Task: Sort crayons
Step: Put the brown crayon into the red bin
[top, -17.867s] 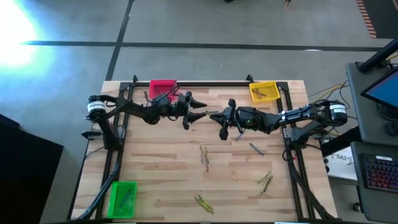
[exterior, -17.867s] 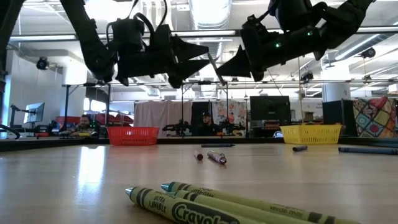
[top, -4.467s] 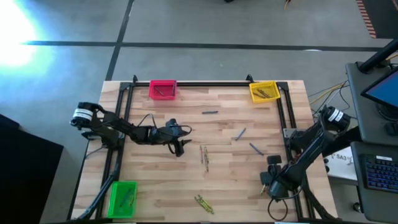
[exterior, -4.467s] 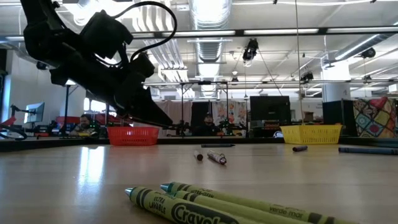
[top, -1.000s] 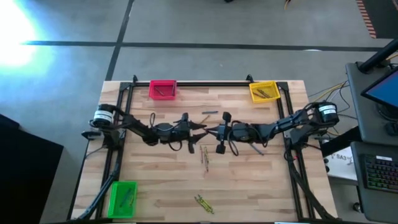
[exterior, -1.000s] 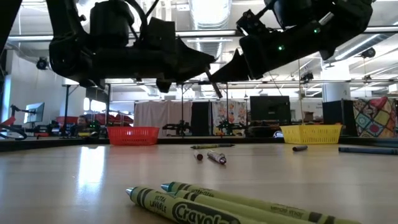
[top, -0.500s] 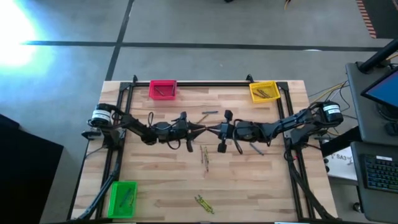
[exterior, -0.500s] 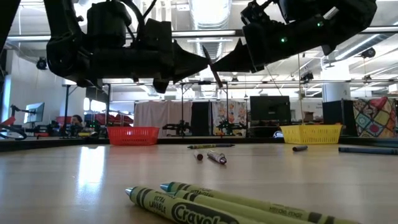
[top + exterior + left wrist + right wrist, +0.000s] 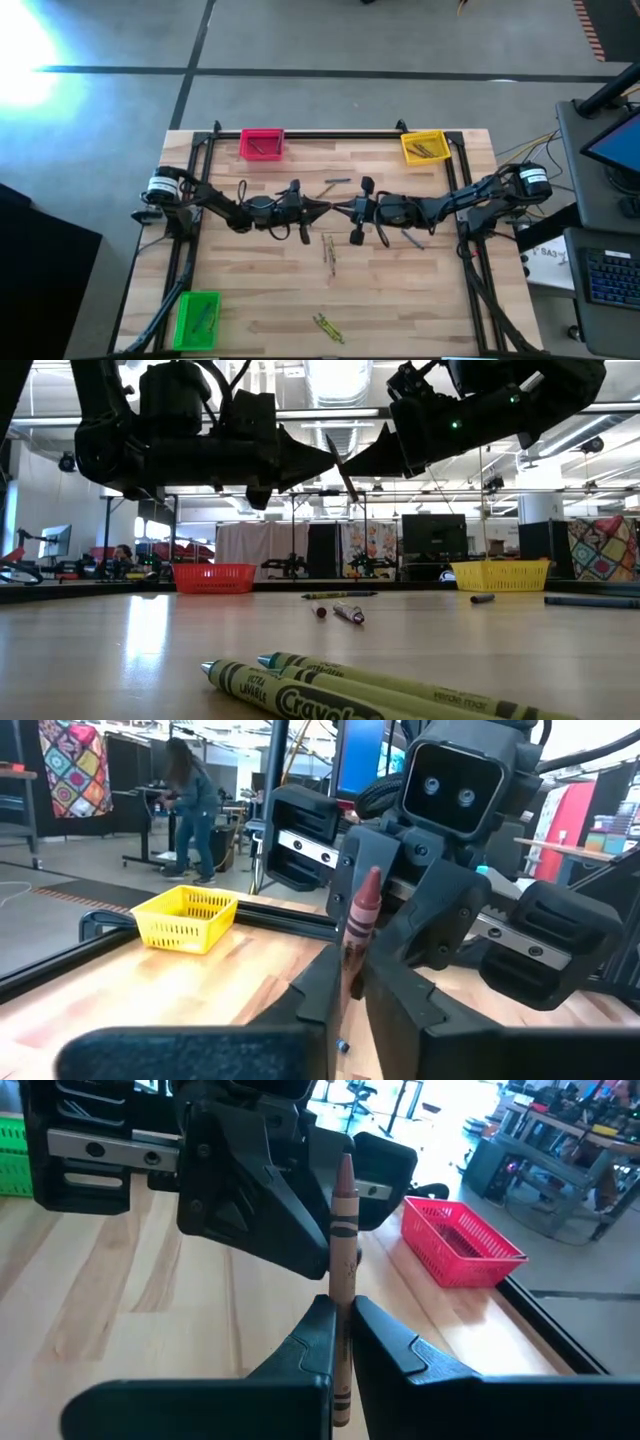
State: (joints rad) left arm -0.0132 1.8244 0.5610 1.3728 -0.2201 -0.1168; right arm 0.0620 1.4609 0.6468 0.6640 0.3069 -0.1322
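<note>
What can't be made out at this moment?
- High view: the held crayon, too small to see between the left pincer and the right pincer.
- Low view: the pink bin's contents, behind its wall.
- High view: the green bin's contents, too small.

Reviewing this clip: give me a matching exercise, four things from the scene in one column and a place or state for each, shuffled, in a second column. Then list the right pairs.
Things:
1. brownish-red crayon
2. pink bin
3. green bin
4. olive crayons

Places or states:
A. near left corner of the table
B. lying together on the wood, closest to the low camera
C. held in the air between the left pincer and the right pincer, both closed on it
D. far edge, on the left arm's side

Pairs: 1-C, 2-D, 3-A, 4-B
</note>
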